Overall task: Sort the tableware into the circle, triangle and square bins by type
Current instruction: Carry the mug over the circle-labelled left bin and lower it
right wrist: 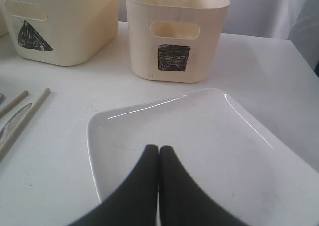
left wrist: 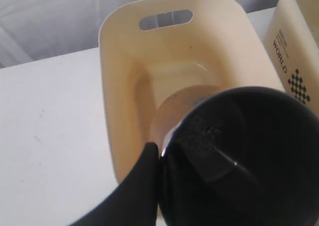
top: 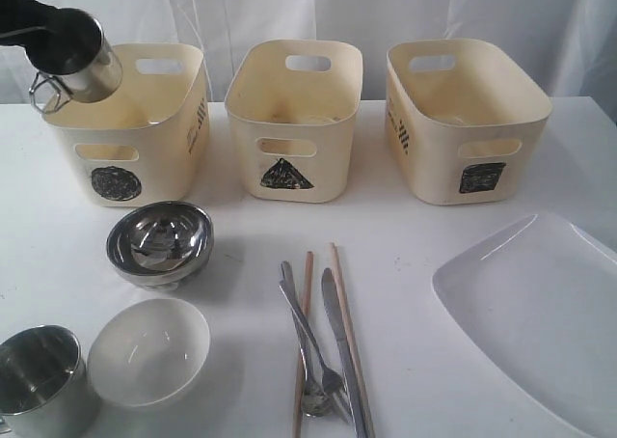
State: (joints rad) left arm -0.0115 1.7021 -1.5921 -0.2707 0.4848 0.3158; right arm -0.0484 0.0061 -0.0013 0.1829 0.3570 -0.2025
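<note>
Left hand [left wrist: 158, 155] is clamped on a steel mug [top: 85, 67], tipped sideways above the circle bin [top: 145, 163] — not inside it yet. Right hand [right wrist: 158, 154] is pinched shut on nothing — hanging over the big white plate [right wrist: 199, 131] on the tabletop [top: 405, 226].

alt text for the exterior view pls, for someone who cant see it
The left claw holds a steel mug above the circle bin, with the triangle bin and square bin in a row beside it. On the white table in front: a steel bowl, a white bowl, a second mug, cutlery, chopsticks and a large white plate.
</note>
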